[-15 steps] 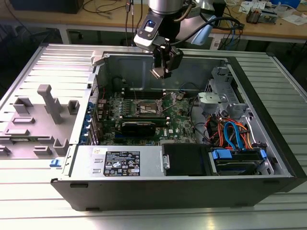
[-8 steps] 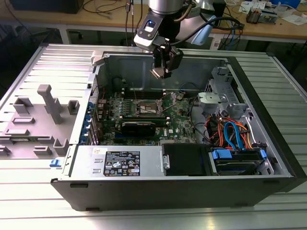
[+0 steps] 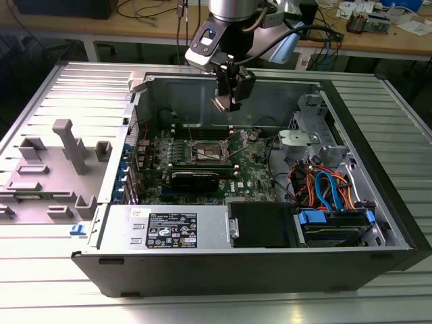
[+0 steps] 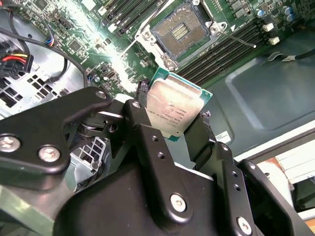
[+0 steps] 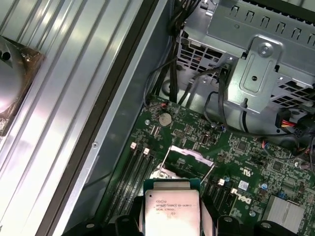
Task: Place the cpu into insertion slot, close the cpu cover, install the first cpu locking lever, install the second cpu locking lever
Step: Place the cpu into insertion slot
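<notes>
My gripper [image 3: 228,94] hangs inside the open computer case, above the green motherboard, shut on the cpu [image 3: 222,103]. In both wrist views the cpu [image 4: 174,105] [image 5: 171,209] shows its silver-grey top and green edge, pinched on two sides by the black fingers [image 4: 142,94]. The insertion slot [image 4: 183,32] lies open below with its dark contact field bare; in the exterior view the insertion slot [image 3: 208,152] sits mid-board, below the gripper. The cpu cover [image 5: 190,154] stands raised at the slot's far side, with thin wire levers beside it.
Long black memory slots [image 4: 224,51] flank the socket. A silver drive cage [image 3: 307,131] and orange and blue cables [image 3: 324,189] fill the exterior view's right of the case. The power supply [image 3: 179,229] lies along the front. A grey plastic fixture [image 3: 67,155] sits outside, left.
</notes>
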You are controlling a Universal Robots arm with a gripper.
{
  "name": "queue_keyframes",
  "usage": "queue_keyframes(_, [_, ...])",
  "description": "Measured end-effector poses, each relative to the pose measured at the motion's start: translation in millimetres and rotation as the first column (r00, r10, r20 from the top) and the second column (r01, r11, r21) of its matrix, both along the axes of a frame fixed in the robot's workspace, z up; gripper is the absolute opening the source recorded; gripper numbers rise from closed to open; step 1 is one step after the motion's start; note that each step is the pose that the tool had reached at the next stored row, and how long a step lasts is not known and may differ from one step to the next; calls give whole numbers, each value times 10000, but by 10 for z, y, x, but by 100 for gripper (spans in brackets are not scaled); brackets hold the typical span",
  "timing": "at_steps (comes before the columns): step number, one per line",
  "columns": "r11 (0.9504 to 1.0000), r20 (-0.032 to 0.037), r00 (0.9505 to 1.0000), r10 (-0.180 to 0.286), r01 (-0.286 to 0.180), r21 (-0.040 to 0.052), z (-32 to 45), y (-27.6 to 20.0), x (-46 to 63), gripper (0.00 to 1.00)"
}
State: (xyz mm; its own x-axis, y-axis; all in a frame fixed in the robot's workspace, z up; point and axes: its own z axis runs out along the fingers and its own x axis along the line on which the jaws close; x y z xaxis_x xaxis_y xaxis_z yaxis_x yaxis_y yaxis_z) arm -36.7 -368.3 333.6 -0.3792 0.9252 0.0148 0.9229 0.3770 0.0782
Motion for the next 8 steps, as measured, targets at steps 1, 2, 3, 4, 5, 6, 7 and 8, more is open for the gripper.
queue_keyframes(1, [10000,0,10000,-62,62,0,-2,0,0,54])
queue_keyframes(2, [9999,0,9999,-130,130,0,-4,-1,0,54])
queue_keyframes(3, [9996,-1,9996,-283,283,0,-8,-2,0,54])
queue_keyframes(4, [9993,-2,9993,-369,369,-1,-9,-3,0,54])
queue_keyframes(5, [9990,-3,9990,-444,444,-1,-11,-3,0,54])
queue_keyframes(6, [9983,-3,9983,-575,575,1,-16,-4,0,54])
queue_keyframes(7, [9975,-5,9975,-702,702,0,-19,-5,0,54])
queue_keyframes(8, [9964,-9,9964,-848,848,-1,-23,-6,0,54])
